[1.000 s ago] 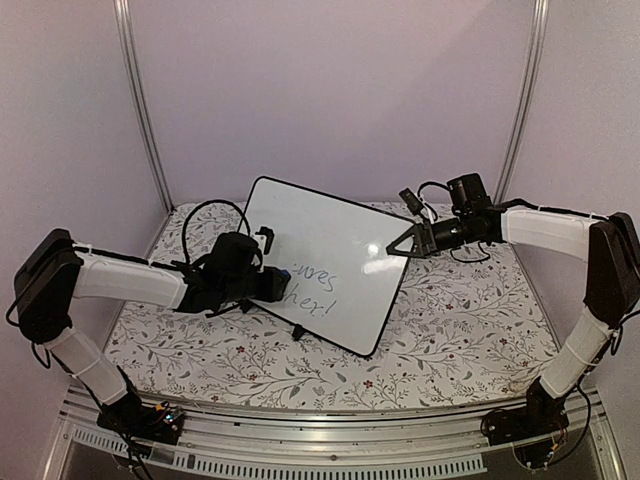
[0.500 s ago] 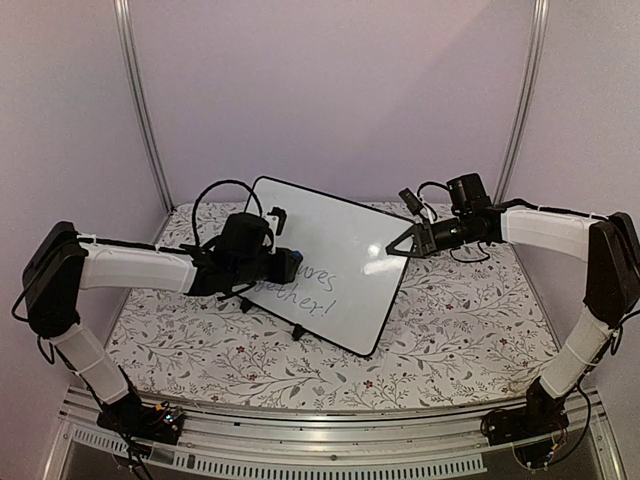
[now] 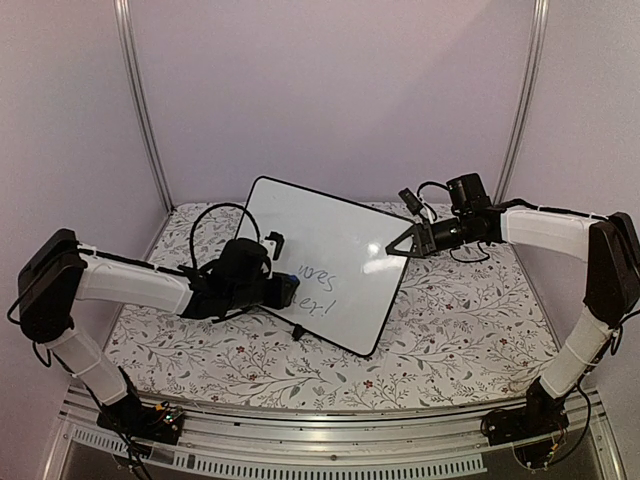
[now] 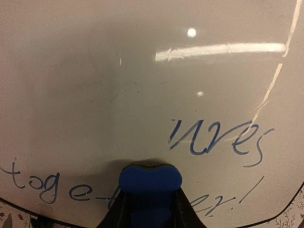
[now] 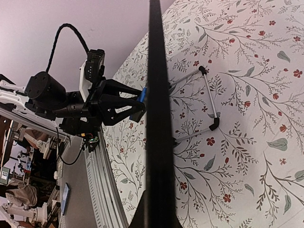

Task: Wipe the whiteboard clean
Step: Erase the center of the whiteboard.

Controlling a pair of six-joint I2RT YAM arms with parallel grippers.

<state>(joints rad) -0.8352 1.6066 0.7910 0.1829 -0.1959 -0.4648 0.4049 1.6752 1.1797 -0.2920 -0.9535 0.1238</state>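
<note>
**Flowered tabletop, propped board: where the wipe can fail**

On the flower-printed table cover (image 3: 470, 330), between pale lilac walls, the whiteboard (image 3: 340, 235) stands near the middle. It leans backward on a thin wire stand (image 5: 209, 97) behind it. The upper part of the board is clean. Blue writing (image 4: 216, 137) is in the lower part: "ures" above, and "toge…er!" under it.

The left gripper (image 3: 283, 291) is closed firmly on a small blue eraser (image 4: 150, 178). It presses the eraser against the lower left of the board, in the middle of the bottom line. The right gripper (image 3: 392, 246) is closed on the right edge of the board and seems to steady it. The black frame mostly hides its fingertips in the wrist view.

Several things could probably go wrong from here:

- **Board shifts:** the board rests only on the light stand and one pinch at the edge. A hard push from the eraser could turn it around that pinch or fold the stand, and the board would fall flat.
- **Eraser runs off:** the bottom line is close to the frame. A stroke that goes too low could leave the board and catch on the cloth.
- **Ink is left behind:** if the eraser touches with only one corner, it may leave streaks of ink.
- **Eraser twists:** a long sideways stroke could turn the eraser between the fingers.
</note>
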